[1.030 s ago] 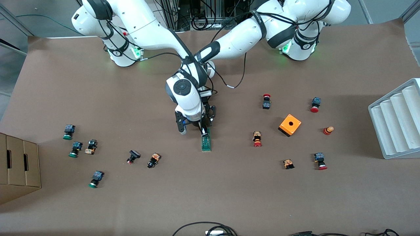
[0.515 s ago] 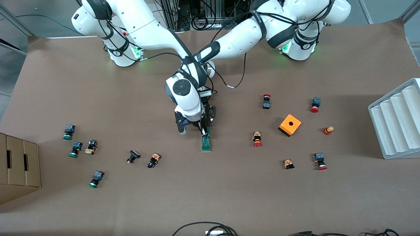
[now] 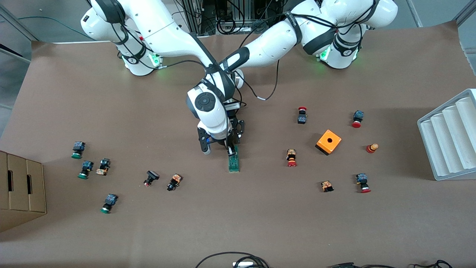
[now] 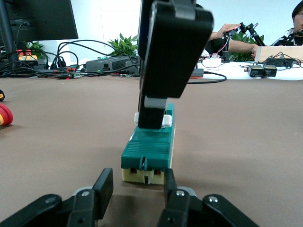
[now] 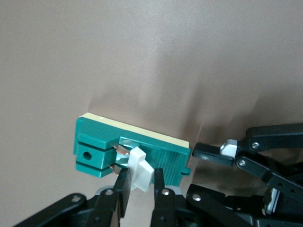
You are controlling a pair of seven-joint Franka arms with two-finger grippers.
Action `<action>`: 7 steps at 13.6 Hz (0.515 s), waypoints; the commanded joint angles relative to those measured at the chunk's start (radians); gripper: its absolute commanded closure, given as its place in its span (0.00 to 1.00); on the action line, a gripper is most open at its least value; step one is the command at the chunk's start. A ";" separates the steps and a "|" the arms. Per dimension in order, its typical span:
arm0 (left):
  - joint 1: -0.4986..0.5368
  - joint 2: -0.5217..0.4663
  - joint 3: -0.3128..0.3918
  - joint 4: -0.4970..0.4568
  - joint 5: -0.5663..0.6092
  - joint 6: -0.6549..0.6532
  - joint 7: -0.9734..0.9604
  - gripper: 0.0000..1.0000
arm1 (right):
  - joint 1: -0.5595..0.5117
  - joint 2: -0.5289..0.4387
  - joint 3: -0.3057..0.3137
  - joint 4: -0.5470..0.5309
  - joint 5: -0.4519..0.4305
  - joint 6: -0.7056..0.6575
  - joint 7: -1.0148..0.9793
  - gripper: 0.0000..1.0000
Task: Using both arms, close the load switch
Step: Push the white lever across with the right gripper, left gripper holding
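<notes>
The dark-green load switch (image 3: 234, 163) lies flat in the middle of the table. My right gripper (image 3: 231, 149) comes down on the middle of the switch. In the right wrist view this gripper (image 5: 140, 178) is closing around the white lever (image 5: 140, 169) that sticks up from the switch (image 5: 165, 150). My left gripper (image 4: 138, 182) sits low on the table at the switch's end nearest the robots (image 4: 147, 149), with a finger on either side of it and one finger (image 4: 169, 187) touching its corner. The right arm hides most of that gripper in the front view.
Red-capped push buttons (image 3: 302, 115) and an orange box (image 3: 328, 142) lie toward the left arm's end. Green-capped buttons (image 3: 78, 150) lie toward the right arm's end. A white ridged tray (image 3: 450, 137) and a cardboard box (image 3: 20, 186) stand at the table's two ends.
The right arm's wrist has shifted very slightly toward its own end of the table. The switch and both grippers stay where they were.
</notes>
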 commanded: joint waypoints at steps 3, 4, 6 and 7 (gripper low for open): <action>0.009 0.000 -0.013 -0.007 0.000 -0.011 0.009 0.49 | -0.049 0.035 -0.009 0.096 0.016 0.004 -0.026 0.74; 0.009 0.000 -0.013 -0.007 0.000 -0.011 0.009 0.49 | -0.052 0.041 -0.009 0.116 0.019 -0.010 -0.025 0.74; 0.009 0.000 -0.013 -0.006 0.000 -0.010 0.010 0.48 | -0.052 0.048 -0.011 0.130 0.040 -0.019 -0.026 0.74; 0.009 0.000 -0.013 -0.006 0.000 -0.010 0.012 0.48 | -0.052 0.051 -0.011 0.130 0.040 -0.019 -0.026 0.74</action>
